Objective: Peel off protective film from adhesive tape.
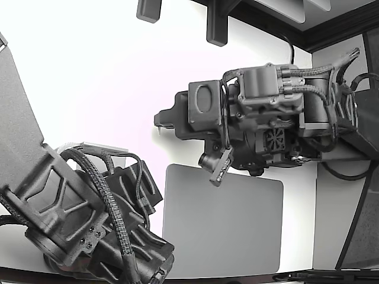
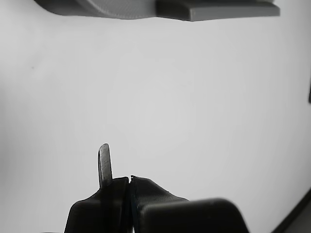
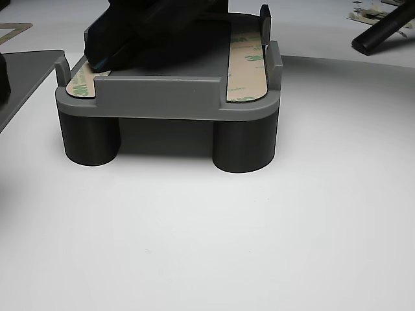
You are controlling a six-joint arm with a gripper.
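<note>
A white table (image 3: pixel 272 246) fills all three views. In the other view, a grey fixture (image 3: pixel 168 97) on round legs stands on it, carrying two strips of adhesive tape: one strip (image 3: pixel 248 65) lies flat along the fixture's right side, its long axis running away from the camera, film printed with green lettering facing up; the second strip (image 3: pixel 81 81) shows only its near end on the left, the rest hidden under a dark arm part (image 3: pixel 155 32) resting over the fixture. In the wrist view the fingers (image 2: pixel 130 180) are pressed together, with a thin sliver (image 2: pixel 104 162) standing beside them; what it is cannot be told. A grey mat (image 1: pixel 222 225) lies in the exterior view.
</note>
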